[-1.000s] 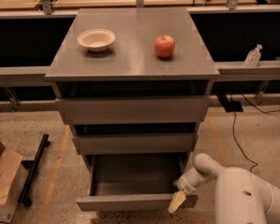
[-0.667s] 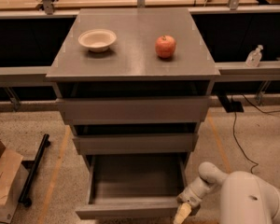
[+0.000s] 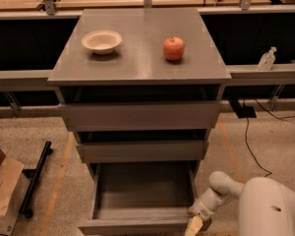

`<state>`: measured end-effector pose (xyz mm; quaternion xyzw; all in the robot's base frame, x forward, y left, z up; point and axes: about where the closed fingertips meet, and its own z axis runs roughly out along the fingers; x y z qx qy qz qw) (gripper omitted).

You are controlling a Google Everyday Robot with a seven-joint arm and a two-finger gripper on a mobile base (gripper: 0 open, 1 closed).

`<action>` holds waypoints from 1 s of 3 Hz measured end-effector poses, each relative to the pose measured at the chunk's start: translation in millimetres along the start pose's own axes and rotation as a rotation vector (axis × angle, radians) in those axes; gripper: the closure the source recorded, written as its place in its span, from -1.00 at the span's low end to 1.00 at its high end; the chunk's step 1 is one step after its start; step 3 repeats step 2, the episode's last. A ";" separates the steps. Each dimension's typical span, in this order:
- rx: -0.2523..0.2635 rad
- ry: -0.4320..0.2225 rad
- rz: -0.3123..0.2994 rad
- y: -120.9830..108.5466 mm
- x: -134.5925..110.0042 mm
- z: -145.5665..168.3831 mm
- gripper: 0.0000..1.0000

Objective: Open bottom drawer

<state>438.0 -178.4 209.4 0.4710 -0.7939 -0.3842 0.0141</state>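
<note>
Nearest the camera, the robot's white arm [image 3: 268, 205] reached in from the lower right. Its gripper [image 3: 194, 224] sat at the right end of the bottom drawer's front panel, touching it or just beside it. Whether the gripper was open or closed, or had hold of the panel's edge, could not be told. The bottom drawer [image 3: 132, 226] stood well out of the cabinet, its front at the lower edge of the view and its bare grey floor exposed, with nothing inside. From that, the pulling step looked all but finished. The next move probably called for a short straight draw along the runners if any travel was left. After that the gripper would need to back away to the right without knocking the panel inward. Behind and above, the middle drawer [image 3: 142, 151] and the top drawer [image 3: 140, 116] stood partly open, each set a little further back than the one below it. On the worktop [image 3: 137, 65] farther off, a pale bowl [image 3: 102, 41] stood to the left and a red apple [image 3: 173, 48] to the right, well apart, both clear of the work below.
</note>
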 end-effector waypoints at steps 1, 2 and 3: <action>0.147 0.069 -0.092 31.1 -26.8 -47.6 -1.00; 0.266 0.102 -0.191 56.9 -52.1 -78.9 -1.00; 0.266 0.102 -0.191 56.9 -52.1 -78.9 -1.00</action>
